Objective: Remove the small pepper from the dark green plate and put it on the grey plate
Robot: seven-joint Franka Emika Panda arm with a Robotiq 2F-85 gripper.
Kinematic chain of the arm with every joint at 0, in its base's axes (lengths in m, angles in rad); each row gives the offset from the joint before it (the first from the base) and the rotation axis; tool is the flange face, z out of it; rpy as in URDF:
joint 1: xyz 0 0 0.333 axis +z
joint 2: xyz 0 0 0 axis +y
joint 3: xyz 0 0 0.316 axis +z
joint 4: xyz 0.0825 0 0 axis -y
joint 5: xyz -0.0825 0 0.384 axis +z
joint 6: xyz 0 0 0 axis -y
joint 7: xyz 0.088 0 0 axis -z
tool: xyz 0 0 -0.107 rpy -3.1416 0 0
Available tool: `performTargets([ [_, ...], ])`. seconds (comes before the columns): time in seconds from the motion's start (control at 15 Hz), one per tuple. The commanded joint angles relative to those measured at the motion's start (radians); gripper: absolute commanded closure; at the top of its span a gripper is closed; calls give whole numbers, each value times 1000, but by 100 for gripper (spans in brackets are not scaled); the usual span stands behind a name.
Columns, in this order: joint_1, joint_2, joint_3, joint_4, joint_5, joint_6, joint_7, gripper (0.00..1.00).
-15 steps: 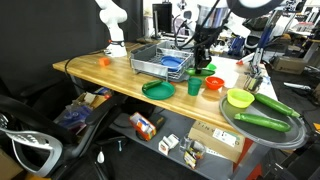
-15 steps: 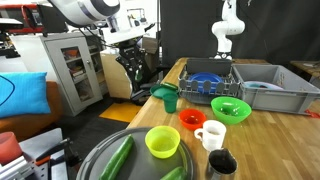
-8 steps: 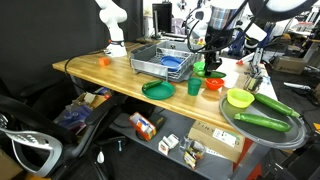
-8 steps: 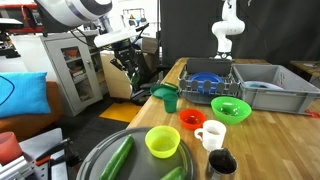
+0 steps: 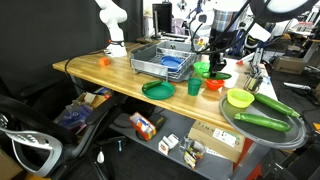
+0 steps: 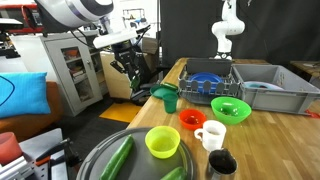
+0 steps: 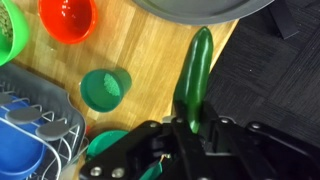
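Currently: gripper (image 7: 190, 126) clamped on the small pepper (image 7: 196, 70), both fingers pressed against its lower end.

Wrist view:
- Pepper is dark green and glossy. It runs from the fingers toward 12 o'clock, with its tip near the rim of the grey plate (image 7: 190, 8) but not over the plate.
- Pepper lies across the edge line of the wooden table (image 7: 150, 55): wood at its 9 o'clock side, dark floor at 3 o'clock.
- Green cup (image 7: 105, 88) at 9 o'clock from the pepper, apart from it.
- Red bowl (image 7: 68, 15) at 10 o'clock.
- Wire rack (image 7: 35, 120) at 8 o'clock, with a blue dish (image 7: 15, 160) inside.
- A sliver of the dark green plate (image 7: 100, 142) shows at 9 o'clock of the gripper, partly hidden by the gripper body. Pepper is off it.

Exterior views:
- Arm (image 5: 216, 25) raised above the table.
- Pepper shows as a dark green shape at the gripper.
- Two long green vegetables (image 5: 262, 121) lie on the grey plate.
- Yellow-green bowl (image 5: 240, 98) at that plate's 11 o'clock.
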Motion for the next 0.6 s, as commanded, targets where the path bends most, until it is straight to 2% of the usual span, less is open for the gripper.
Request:
performTargets([
  [0.0, -29, -68, -16, -71, 2, -59, 47, 95],
  [0.53, -126, -298, -105, -366, 28, -181, 283, 95],
])
